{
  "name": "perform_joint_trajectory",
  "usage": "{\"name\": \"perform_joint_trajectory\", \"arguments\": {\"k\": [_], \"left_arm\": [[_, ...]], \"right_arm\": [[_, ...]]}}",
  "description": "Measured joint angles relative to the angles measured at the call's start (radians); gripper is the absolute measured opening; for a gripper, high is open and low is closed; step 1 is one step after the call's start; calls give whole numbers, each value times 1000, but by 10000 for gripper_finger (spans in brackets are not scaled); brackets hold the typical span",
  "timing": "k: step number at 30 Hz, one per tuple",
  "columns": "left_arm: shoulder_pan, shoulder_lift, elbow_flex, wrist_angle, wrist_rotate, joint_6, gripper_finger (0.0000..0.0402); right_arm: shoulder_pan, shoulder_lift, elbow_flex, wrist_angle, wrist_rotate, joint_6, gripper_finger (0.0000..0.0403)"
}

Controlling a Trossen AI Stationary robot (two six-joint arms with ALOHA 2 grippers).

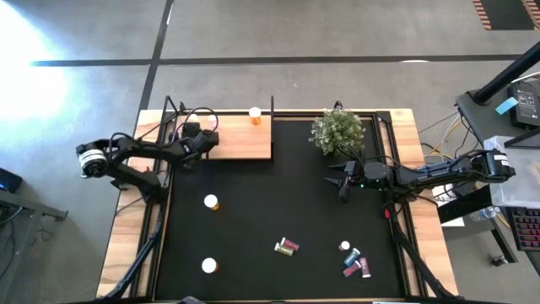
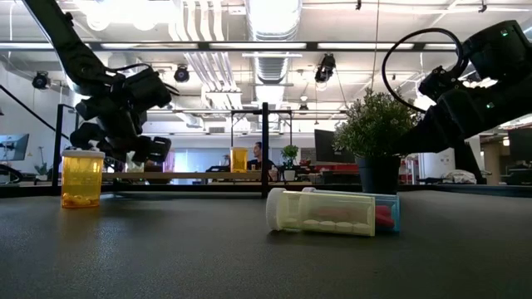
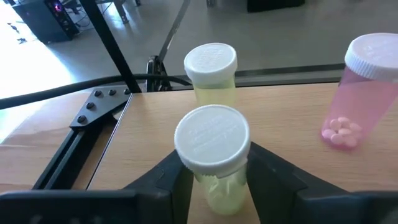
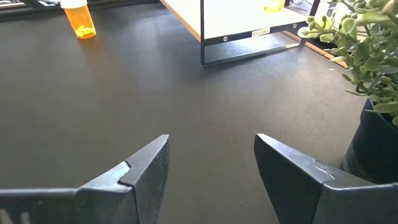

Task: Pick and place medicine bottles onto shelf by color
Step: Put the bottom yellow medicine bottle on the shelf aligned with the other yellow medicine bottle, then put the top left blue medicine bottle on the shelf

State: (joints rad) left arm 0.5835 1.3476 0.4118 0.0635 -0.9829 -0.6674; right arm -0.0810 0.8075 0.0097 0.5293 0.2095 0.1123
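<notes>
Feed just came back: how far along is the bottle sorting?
Done: an orange bottle, a yellowish one and a pink one stand on the shelf. In hand: the left pincer brackets another yellowish bottle there. Left: two orange-and-white bottles and the cluster on the mat.

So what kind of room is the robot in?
Probably a big open office or lab: the low view shows exposed silver ceiling ducts and desks with dark computer monitors behind the black table mat, and a person sits far off.

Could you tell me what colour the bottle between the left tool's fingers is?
Pale yellow bottle, white cap; left wrist view.
</notes>
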Motion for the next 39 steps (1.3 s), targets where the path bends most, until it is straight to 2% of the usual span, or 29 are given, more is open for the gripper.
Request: {"name": "perform_joint_trajectory", "arguments": {"k": [7,13,21,39], "left_arm": [[0,-10,0,0,-2,1,176],[0,-40,-2,-5,-2,18,194],[-1,-116,-3,-52,2,40,199],[-51,-305,-4,-36,47,175,199]], "right_arm": [[0,0,0,0,0,0,224],[0,0,0,0,0,0,224],[0,0,0,0,0,0,224],[0,0,0,0,0,0,224]]}}
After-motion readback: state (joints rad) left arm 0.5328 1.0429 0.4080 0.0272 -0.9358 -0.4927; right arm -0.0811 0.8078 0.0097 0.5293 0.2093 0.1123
